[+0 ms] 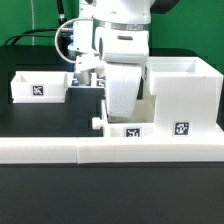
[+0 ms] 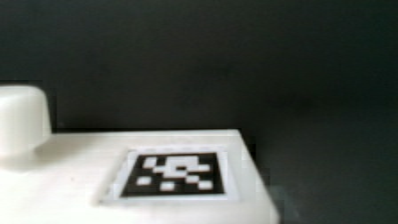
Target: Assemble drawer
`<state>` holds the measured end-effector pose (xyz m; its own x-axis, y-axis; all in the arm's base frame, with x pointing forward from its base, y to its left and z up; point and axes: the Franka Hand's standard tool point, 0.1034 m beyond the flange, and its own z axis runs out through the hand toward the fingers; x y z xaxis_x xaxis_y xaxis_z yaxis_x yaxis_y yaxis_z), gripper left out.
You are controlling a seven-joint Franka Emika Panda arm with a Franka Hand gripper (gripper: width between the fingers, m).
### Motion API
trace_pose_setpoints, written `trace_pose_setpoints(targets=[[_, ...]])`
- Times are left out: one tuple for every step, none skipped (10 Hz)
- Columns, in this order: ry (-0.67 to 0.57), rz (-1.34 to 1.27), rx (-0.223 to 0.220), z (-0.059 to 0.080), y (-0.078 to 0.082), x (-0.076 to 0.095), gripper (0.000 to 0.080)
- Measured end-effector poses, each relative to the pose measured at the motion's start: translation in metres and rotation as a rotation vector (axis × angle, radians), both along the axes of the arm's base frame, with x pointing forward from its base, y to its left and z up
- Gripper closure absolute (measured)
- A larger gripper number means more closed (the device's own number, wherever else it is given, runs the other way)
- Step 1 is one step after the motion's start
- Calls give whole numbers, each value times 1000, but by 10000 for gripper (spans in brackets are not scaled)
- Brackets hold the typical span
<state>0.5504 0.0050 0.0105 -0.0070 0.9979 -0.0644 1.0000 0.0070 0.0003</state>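
The large boxy housing (image 1: pixel 181 95) stands at the exterior view's right, its tag facing front. One small tray (image 1: pixel 40 88) sits at the left. The second small tray (image 1: pixel 127 129) lies at the front middle against the housing, with its knob (image 1: pixel 97 125) pointing left. My gripper (image 1: pixel 123 114) hangs straight down over this tray, its fingertips hidden by the hand and the tray. The wrist view shows that tray's white face (image 2: pixel 71 165), its tag (image 2: pixel 178 172) and the knob (image 2: pixel 22 120) close up. No fingers show there.
The long low white border bar (image 1: pixel 100 150) runs along the front edge, right before the front tray and the housing. The black table mat (image 1: pixel 45 120) lies between the left tray and the bar. Cables hang behind the arm.
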Motion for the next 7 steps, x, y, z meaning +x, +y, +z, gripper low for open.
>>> trace_pose_setpoints(targets=[[0, -1, 0, 0, 0, 0, 757], [0, -1, 0, 0, 0, 0, 757], [0, -1, 0, 0, 0, 0, 757], [0, 6, -1, 0, 3, 0, 757], [-2, 12, -3, 0, 4, 1, 757], [-2, 12, -4, 0, 4, 1, 757], [-2, 12, -4, 0, 4, 2, 757]])
